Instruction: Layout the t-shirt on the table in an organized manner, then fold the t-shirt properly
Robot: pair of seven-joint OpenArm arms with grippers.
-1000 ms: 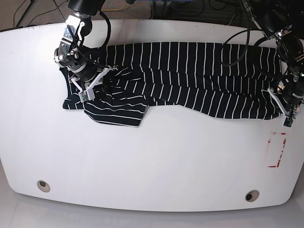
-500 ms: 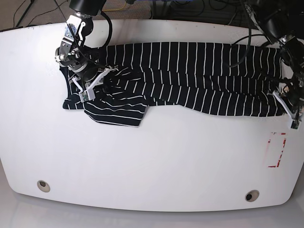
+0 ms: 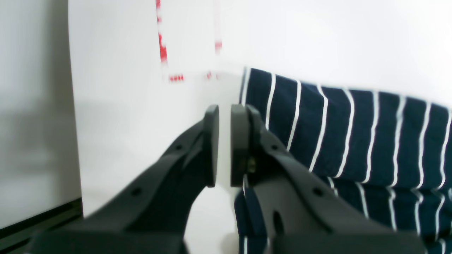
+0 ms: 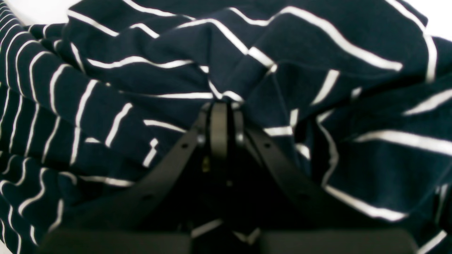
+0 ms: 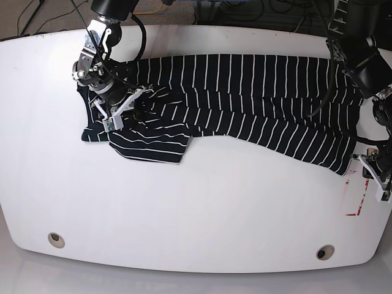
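T-shirt spread in a rumpled band across the far half of the tabletop, one sleeve folded out at the base view's left. Right pincer clenched on bunched striped cloth, shown clearly only up close in the wrist view. Left pincer nearly closed, a slim gap between the pads, no cloth seen in it; hem corner just beside it, red markings beyond.

Beyond the far edge: grey-brown carpeted floor strewn with black cables, one yellow cable. Lighting bright, even.
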